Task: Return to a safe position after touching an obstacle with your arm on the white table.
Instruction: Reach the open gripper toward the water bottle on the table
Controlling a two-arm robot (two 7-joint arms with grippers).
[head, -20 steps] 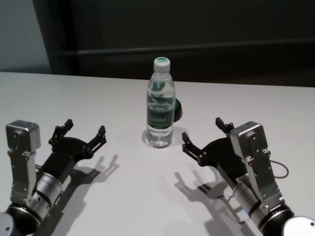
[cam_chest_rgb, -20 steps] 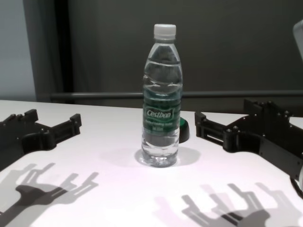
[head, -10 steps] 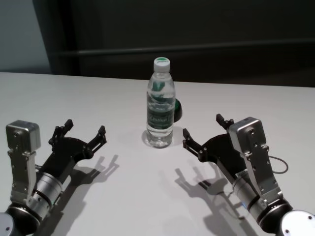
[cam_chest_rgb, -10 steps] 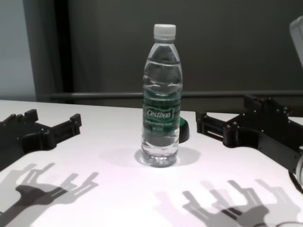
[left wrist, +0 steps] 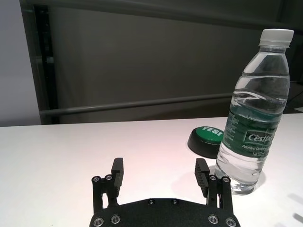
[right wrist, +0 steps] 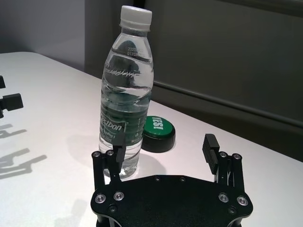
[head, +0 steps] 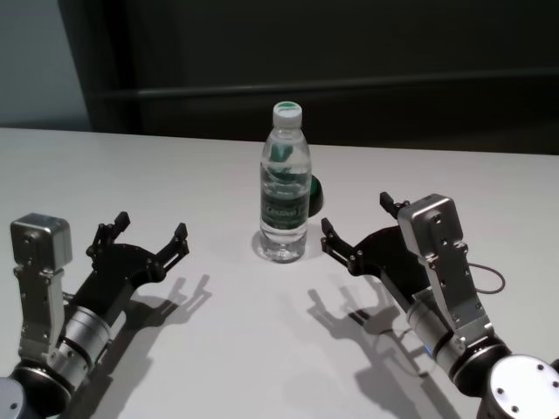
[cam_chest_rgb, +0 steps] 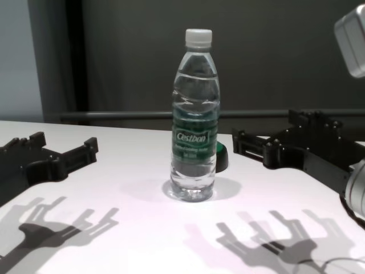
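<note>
A tall clear water bottle with a white cap and a green "Cestbon" label stands upright on the white table. It also shows in the chest view and in both wrist views. My right gripper is open and empty, just right of the bottle, with a small gap showing between its near fingertip and the bottle in the chest view. My left gripper is open and empty, low over the table well left of the bottle.
A small low green-and-black button marked "YES!" sits right behind the bottle, close to the right gripper's reach. A dark wall with a rail runs along the table's far edge. A thin cable lies by the right forearm.
My right gripper has moved left towards the bottle and risen slightly, still open. The bottle and the left arm have not moved.
</note>
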